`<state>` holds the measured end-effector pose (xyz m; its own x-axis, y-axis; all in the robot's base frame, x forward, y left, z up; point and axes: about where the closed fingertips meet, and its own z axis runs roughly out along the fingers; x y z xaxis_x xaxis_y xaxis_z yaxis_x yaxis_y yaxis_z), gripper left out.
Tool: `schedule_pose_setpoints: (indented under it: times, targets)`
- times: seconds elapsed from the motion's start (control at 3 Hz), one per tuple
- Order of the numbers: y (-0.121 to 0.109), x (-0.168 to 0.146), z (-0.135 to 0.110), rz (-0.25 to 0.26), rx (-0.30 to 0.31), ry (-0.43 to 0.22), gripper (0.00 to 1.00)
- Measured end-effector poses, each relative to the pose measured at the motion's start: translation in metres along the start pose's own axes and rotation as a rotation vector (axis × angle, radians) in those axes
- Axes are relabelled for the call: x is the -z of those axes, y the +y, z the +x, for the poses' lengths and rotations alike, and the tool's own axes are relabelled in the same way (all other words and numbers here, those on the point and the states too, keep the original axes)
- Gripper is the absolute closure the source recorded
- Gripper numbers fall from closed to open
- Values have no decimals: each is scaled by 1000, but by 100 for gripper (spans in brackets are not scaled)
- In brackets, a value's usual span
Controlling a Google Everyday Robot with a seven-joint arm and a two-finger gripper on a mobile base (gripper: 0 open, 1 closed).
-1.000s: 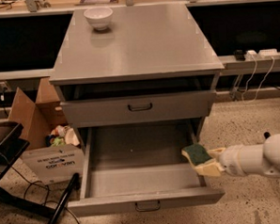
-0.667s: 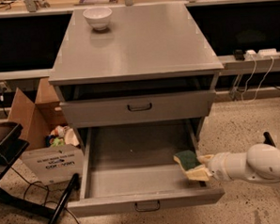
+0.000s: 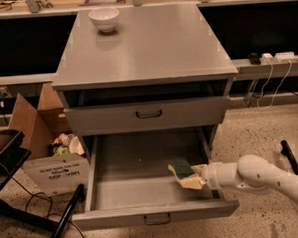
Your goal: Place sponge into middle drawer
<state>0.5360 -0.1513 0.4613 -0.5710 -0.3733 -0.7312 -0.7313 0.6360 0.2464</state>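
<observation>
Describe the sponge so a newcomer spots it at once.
Find the grey cabinet, then its open middle drawer. Over the drawer's right side, the gripper holds the sponge: yellow foam with a dark green face, unlike the white bowl on top.

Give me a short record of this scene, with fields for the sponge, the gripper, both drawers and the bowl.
sponge: yellow, green face up, held within the right side of the open drawer
gripper: reaching in from the right, shut on the sponge
middle drawer: pulled open
upper drawer: pushed in
white bowl: on the cabinet top, back left
</observation>
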Motion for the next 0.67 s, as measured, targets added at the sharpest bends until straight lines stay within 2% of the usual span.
schedule_pose_setpoints:
  times: [0.67]
  targets:
    - [0,-3,3,-4,-6,-1,58]
